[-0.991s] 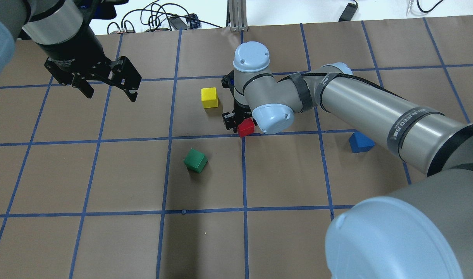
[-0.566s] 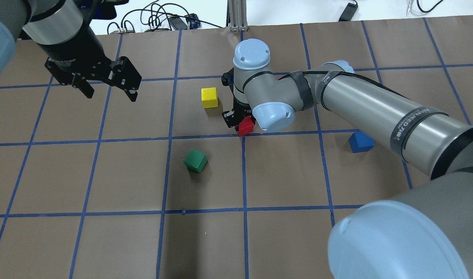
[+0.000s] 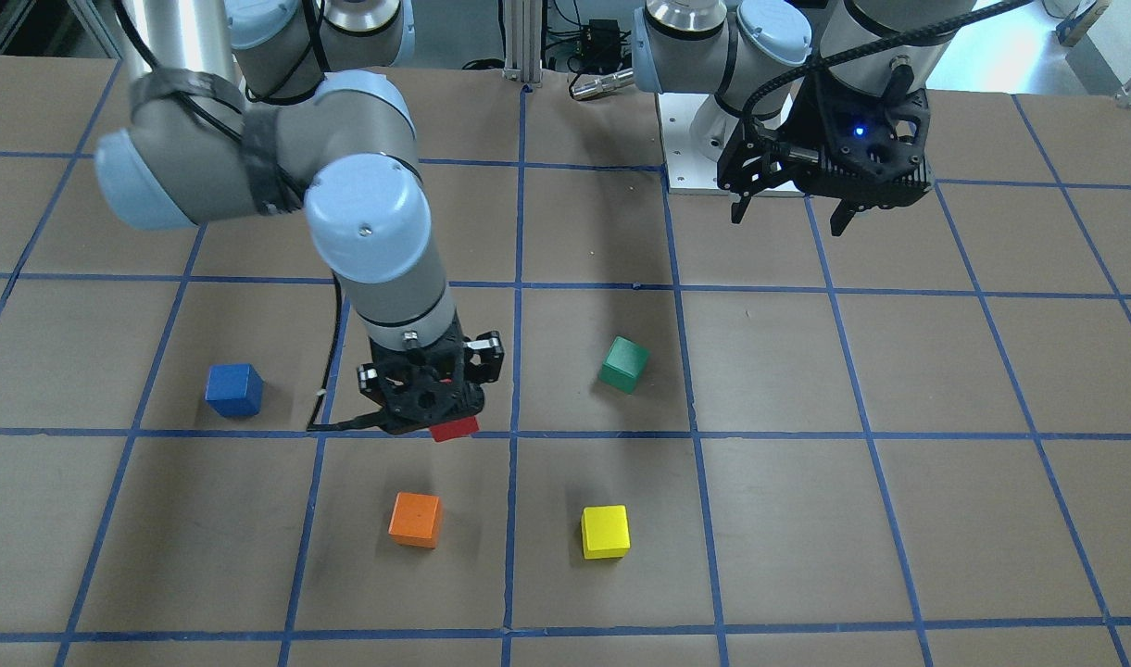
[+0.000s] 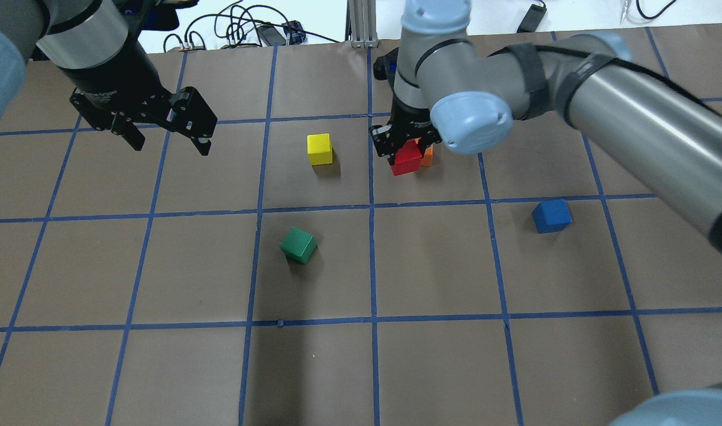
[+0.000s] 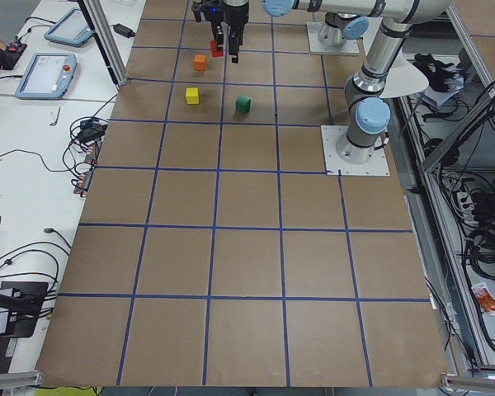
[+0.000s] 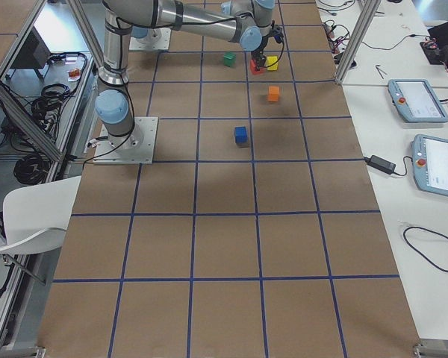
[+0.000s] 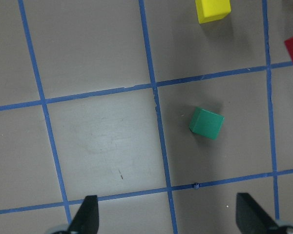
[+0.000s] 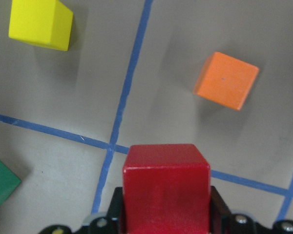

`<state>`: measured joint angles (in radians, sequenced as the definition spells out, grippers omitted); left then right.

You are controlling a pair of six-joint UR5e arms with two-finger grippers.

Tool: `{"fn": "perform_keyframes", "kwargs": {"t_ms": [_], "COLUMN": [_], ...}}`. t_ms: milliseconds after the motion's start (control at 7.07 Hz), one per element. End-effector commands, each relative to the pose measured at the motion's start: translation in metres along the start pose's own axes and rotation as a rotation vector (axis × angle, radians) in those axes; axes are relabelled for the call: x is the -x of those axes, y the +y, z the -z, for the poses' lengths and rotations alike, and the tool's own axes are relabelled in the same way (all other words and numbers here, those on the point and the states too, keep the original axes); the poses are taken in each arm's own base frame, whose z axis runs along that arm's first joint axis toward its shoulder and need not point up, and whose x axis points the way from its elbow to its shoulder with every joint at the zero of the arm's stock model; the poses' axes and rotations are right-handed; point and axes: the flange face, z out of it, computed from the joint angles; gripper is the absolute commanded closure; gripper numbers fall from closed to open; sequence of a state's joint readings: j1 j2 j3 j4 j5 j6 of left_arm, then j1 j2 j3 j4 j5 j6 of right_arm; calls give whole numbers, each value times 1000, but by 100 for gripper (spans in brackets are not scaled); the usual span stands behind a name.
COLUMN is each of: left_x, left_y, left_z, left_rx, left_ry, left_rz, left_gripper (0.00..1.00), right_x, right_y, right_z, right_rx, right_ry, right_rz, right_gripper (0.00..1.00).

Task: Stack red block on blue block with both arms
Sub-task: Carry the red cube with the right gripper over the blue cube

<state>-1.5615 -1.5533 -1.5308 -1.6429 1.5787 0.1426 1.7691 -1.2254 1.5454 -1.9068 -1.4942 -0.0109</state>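
The red block (image 4: 406,161) is clamped between the jaws of my right gripper (image 4: 403,149) and hangs a little above the table. It fills the bottom of the right wrist view (image 8: 166,183) and shows under the gripper in the front-facing view (image 3: 454,427). The blue block (image 4: 551,216) sits alone on the table, well to the right of the held block; it is also in the front-facing view (image 3: 233,389). My left gripper (image 4: 170,146) is open and empty, raised at the far left, apart from all the cubes.
A yellow cube (image 4: 320,148) sits left of the held block. An orange cube (image 3: 415,519) sits just beyond it, partly hidden behind it in the overhead view. A green cube (image 4: 298,245) lies nearer the robot, below the left wrist camera (image 7: 206,123).
My right gripper has risen with the red block and carried it farther from the robot and slightly right. The left arm has not moved.
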Motion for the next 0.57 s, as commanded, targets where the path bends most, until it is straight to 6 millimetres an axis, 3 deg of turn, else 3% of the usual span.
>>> {"fn": "perform_keyframes", "kwargs": {"t_ms": [0, 142, 425], "left_x": [0, 0, 0], "left_y": [-1, -1, 0], "left_z": [-2, -1, 0], "left_rx": [4, 2, 1], "left_ry": [1, 1, 0], "left_rz": [0, 0, 0], "left_gripper": [0, 0, 0], "right_x": [-115, -144, -176], "right_y": [19, 31, 54], "right_z": [46, 53, 37], "right_rx": [65, 98, 147], "right_ry": [-1, 15, 88], "right_rz": [-191, -217, -137], "right_gripper": [100, 100, 100]}}
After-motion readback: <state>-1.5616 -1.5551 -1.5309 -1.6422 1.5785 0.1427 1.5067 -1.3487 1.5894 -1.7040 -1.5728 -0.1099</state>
